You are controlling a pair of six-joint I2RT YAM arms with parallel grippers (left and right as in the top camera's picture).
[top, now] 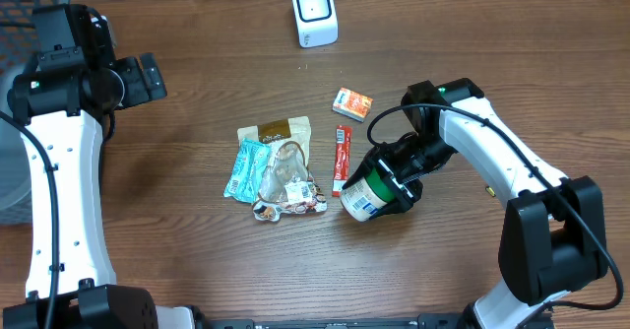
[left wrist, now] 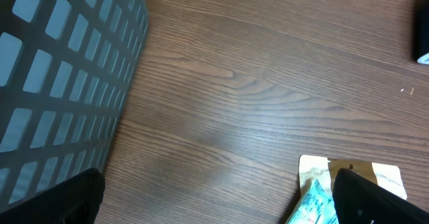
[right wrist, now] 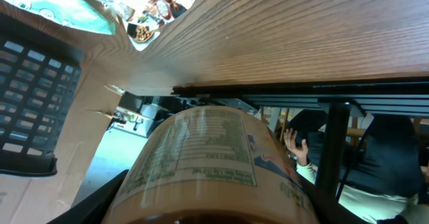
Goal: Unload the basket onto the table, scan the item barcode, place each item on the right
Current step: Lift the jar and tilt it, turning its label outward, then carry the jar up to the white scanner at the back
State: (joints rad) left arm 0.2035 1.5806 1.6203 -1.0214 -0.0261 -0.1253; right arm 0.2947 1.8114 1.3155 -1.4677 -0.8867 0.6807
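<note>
R gripper [top: 392,183] clamped on jar [top: 366,197]. Jar lies sideways just right of snack packets [top: 276,169], well apart from scanner [top: 314,12]. L gripper [top: 150,76] wide open by basket [left wrist: 60,70]. Risks I see: round jar slips or rolls in jaws; nutrition panel, not barcode, faces scanner, so no read.
</note>
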